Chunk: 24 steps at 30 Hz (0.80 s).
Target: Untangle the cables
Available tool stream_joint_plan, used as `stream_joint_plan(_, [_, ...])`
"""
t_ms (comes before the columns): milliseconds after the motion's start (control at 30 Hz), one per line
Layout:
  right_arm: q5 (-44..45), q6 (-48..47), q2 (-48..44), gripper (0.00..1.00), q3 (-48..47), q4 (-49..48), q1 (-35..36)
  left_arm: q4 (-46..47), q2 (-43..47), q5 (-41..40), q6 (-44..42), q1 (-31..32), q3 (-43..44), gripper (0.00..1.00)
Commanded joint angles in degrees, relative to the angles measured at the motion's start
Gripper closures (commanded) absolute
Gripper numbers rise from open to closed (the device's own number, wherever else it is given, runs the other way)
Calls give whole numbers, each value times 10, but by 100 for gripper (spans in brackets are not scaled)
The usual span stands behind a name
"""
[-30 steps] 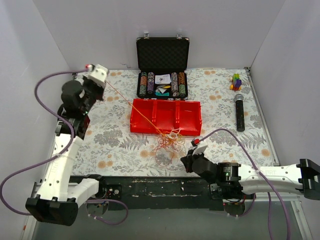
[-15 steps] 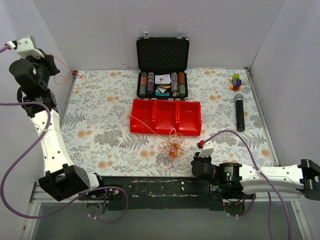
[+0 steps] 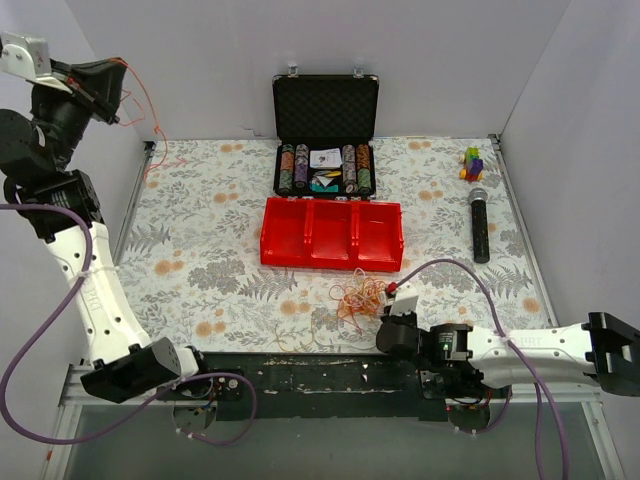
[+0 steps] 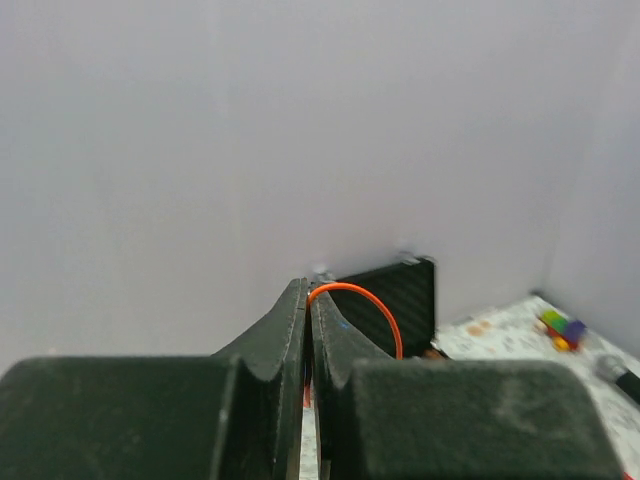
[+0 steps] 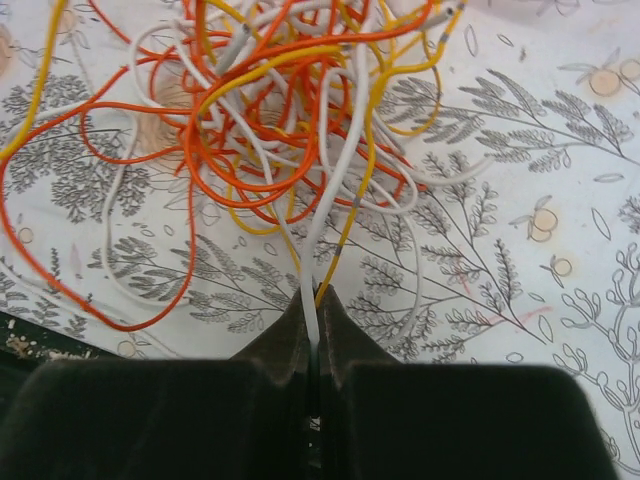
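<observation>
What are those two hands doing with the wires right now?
Left hand shut on one orange cable, raised high. Right hand shut on the tangle. Red tray close behind tangle.

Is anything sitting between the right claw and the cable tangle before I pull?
Nothing visible. The right claw is already shut on a white strand that runs straight into the tangle across the patterned table. The red tray lies beyond the tangle, not between.
</observation>
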State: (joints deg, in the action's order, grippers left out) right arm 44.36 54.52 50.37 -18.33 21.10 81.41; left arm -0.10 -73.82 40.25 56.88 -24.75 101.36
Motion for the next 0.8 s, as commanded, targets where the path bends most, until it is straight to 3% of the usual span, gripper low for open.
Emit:
stream_joint_plan(0, [-7,-87,18,99,-49,-98,2,46,10,188,53,1,-22,100])
stream_joint_plan(167, [-14,-144,35,99,-110,-119,3,68,18,230,68,11,-69,100])
stream_joint_plan(367, [-33,-171,-2,99,-93,-164,16,69,12,248,57,78,-106,100])
stream_joint_plan(633, [-29,-126,-25,99,-71,-133,32,-49,24,158,-103,264,-187,100])
stream_joint_plan(767, [-23,-117,-30,99,-65,-130,38,-70,12,100,-178,305,-243,100])
